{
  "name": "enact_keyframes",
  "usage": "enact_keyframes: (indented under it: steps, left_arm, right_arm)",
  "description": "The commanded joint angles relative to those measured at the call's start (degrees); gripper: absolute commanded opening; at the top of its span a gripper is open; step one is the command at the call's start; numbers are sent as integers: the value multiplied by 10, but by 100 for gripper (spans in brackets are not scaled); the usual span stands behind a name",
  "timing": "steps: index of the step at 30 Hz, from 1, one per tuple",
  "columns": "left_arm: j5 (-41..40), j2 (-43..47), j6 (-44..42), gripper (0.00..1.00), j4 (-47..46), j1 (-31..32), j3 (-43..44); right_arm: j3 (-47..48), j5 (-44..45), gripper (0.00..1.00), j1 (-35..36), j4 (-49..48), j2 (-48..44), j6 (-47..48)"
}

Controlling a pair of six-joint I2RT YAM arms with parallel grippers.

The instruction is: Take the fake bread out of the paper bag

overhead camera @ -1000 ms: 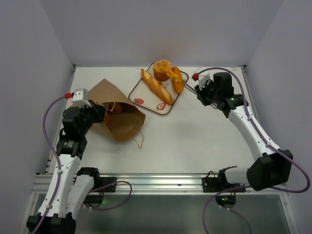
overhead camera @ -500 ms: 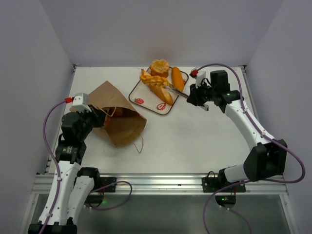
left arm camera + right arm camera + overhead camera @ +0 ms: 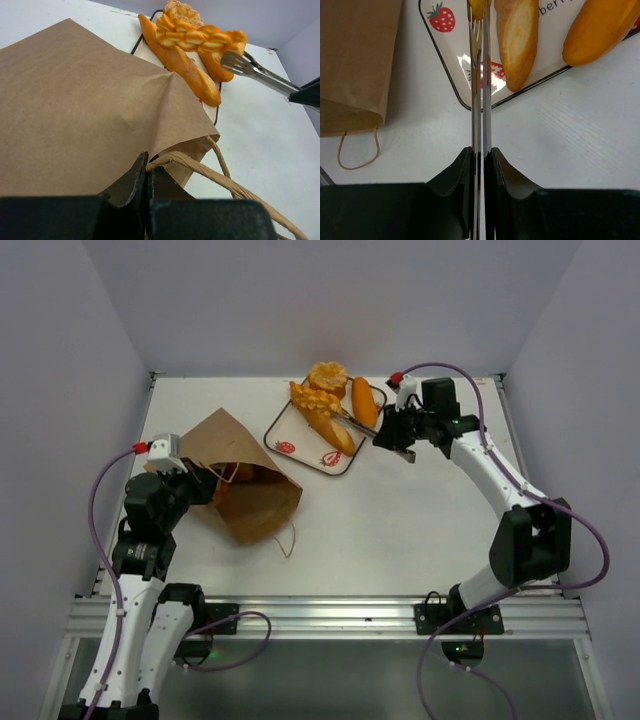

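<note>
Swung inward from tray's right side over the last second, with right gripper (image 3: 479, 155) clamped narrow on metal tongs (image 3: 479, 100), tips now beside braided loaf (image 3: 197, 37) newly draped across baguette (image 3: 182, 67) on strawberry tray (image 3: 451, 50); unclear whether still pinching. Left gripper (image 3: 147, 167) shut tight on paper bag (image 3: 75, 115) mouth edge; inside hidden. Probably light, rigid, glossy-slick fake bread: take crosswise at mid-length, in the braid's grooves.

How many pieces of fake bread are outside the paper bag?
4: round bun at the far end of the tray, baguette along the tray, oval roll on its right side, braided piece in the tongs over the baguette. More may hide in the paper bag.
</note>
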State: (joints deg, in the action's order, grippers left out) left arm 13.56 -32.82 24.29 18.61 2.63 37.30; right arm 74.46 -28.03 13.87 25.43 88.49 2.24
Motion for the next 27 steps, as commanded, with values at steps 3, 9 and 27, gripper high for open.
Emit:
enact_keyframes:
  steps: [3, 9, 27]
  left_arm:
    - [18, 12, -6, 0, 5, -2, 30]
    - [30, 9, -2, 0, -5, -2, 24]
    - [59, 14, 8, 0, -9, -2, 25]
  right_arm:
    - [21, -27, 0, -51, -26, 28, -62]
    - [8, -69, 8, -111, -18, 65, -87]
    - [-12, -55, 46, -123, -19, 22, -77]
